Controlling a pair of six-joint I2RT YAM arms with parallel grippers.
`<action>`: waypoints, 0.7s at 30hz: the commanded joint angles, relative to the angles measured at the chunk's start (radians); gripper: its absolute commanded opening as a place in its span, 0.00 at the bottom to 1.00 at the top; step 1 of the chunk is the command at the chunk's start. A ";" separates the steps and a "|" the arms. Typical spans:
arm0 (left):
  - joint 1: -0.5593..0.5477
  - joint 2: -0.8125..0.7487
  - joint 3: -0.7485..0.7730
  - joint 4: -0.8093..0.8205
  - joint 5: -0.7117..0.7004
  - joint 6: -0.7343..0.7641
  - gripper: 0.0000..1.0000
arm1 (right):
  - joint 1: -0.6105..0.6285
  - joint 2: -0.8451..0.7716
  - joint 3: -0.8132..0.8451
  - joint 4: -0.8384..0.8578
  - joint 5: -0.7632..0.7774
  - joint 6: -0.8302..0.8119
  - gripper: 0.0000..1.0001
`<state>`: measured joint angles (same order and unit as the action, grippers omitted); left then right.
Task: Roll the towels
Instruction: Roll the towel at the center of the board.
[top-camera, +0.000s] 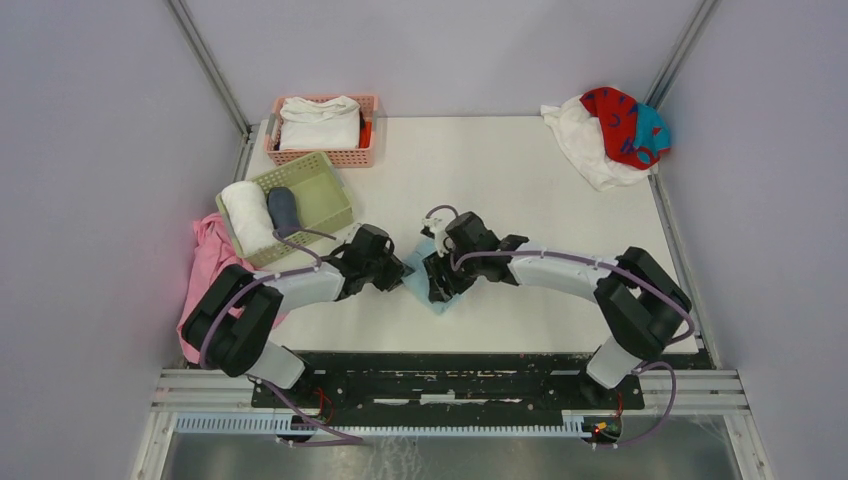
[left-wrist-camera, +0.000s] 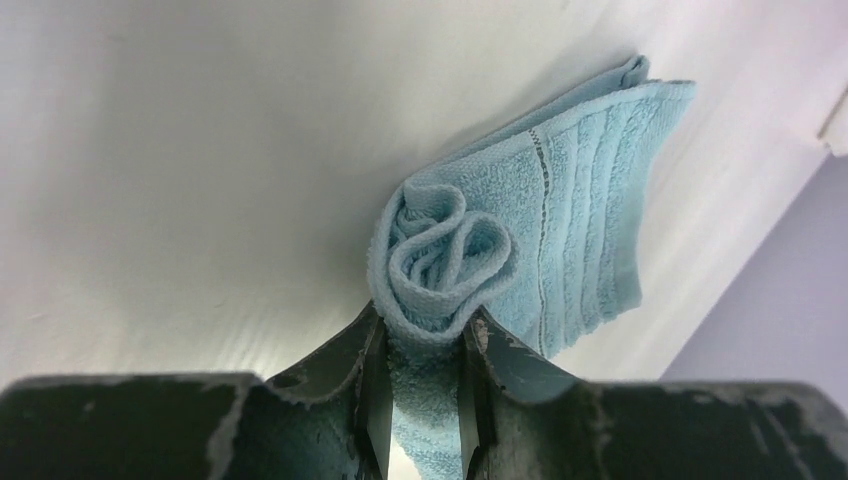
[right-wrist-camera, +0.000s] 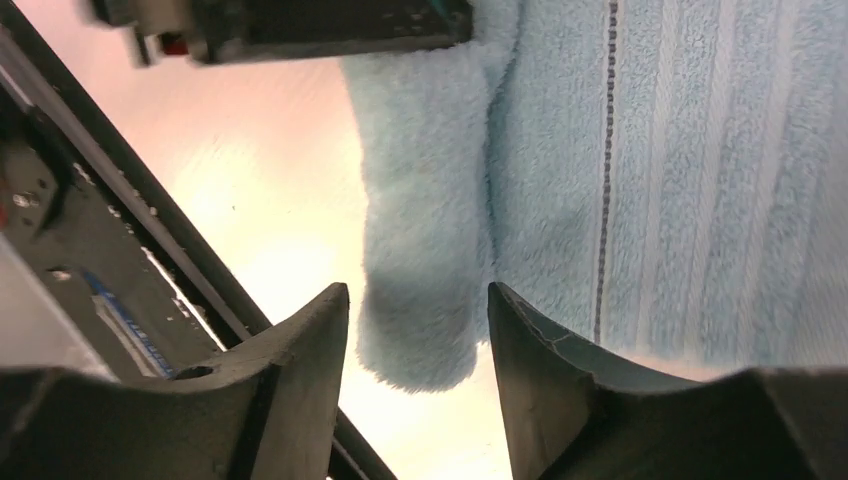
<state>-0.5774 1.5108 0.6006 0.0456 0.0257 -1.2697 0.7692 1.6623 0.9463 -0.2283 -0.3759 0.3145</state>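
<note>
The small light blue towel (top-camera: 441, 303) lies near the table's front edge between my two grippers, partly rolled. In the left wrist view its rolled end (left-wrist-camera: 440, 260) is a loose spiral, and my left gripper (left-wrist-camera: 423, 335) is shut on it; the flat striped part (left-wrist-camera: 590, 190) spreads beyond. My left gripper (top-camera: 393, 272) comes in from the left. My right gripper (top-camera: 436, 285) stands open over the towel, its jaws either side of the rolled edge (right-wrist-camera: 425, 250) without touching. A white towel (top-camera: 585, 145) and a red towel with teal marks (top-camera: 622, 122) lie heaped at the back right corner.
A pink basket (top-camera: 345, 157) at the back left holds a folded white cloth. In front of it a green basket (top-camera: 325, 195) holds a white roll and a dark grey roll. A pink cloth (top-camera: 205, 265) hangs off the table's left edge.
</note>
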 joint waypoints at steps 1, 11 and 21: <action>0.016 -0.041 -0.020 -0.258 -0.196 -0.029 0.24 | 0.145 -0.096 0.044 -0.004 0.343 -0.128 0.63; 0.020 -0.086 -0.042 -0.279 -0.215 -0.078 0.25 | 0.318 -0.039 0.040 0.174 0.583 -0.287 0.65; 0.036 -0.066 -0.060 -0.250 -0.185 -0.089 0.25 | 0.344 0.088 0.013 0.127 0.581 -0.303 0.61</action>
<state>-0.5644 1.4216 0.5869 -0.1066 -0.1017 -1.3357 1.1042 1.7367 0.9611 -0.0853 0.1833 0.0216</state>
